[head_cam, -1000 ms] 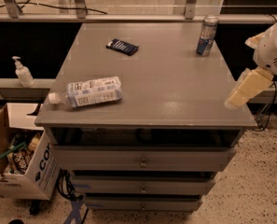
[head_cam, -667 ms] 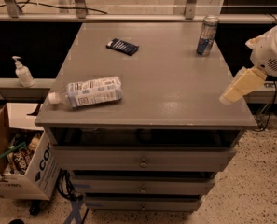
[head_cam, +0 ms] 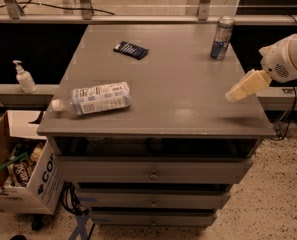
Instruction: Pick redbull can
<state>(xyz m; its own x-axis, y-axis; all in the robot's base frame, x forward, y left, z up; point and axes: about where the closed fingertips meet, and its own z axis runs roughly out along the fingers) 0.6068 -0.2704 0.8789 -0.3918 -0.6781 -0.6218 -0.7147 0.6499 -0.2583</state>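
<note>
**Gripper Hung at the Bench's Right Edge, Redbull Can Upright at the Far Corner**

The redbull can point(head_cam: 222, 38) stood upright on the grey bench point(head_cam: 178, 99), close to the far right corner and clear of everything else on the top. Its silver lid faced up, and the blue and silver body showed beneath it.

The gripper point(head_cam: 233, 94) hovered above the bench's right edge, nearer the front than the can and well apart from it. It came in from the right as a pale, cream-coloured wedge, tilted with its tip down and to the left. It touched nothing, and a faint shadow lay on the bench surface below it. Whether it was spread or closed could not be told from this angle. Behind it, the rounded white wrist of the arm point(head_cam: 285, 59) reached out past the right side of the bench.

A clear plastic bottle point(head_cam: 95, 99) with a white label lay on its side near the front left corner, its cap pointing left. A small dark blue packet point(head_cam: 131, 49) lay flat toward the back, left of centre.

Below the top, the bench carried a stack of drawers point(head_cam: 153, 171). To the left, a pump dispenser point(head_cam: 24, 78) stood on a low ledge, and an open cardboard box point(head_cam: 23, 184) sat on the speckled floor.
</note>
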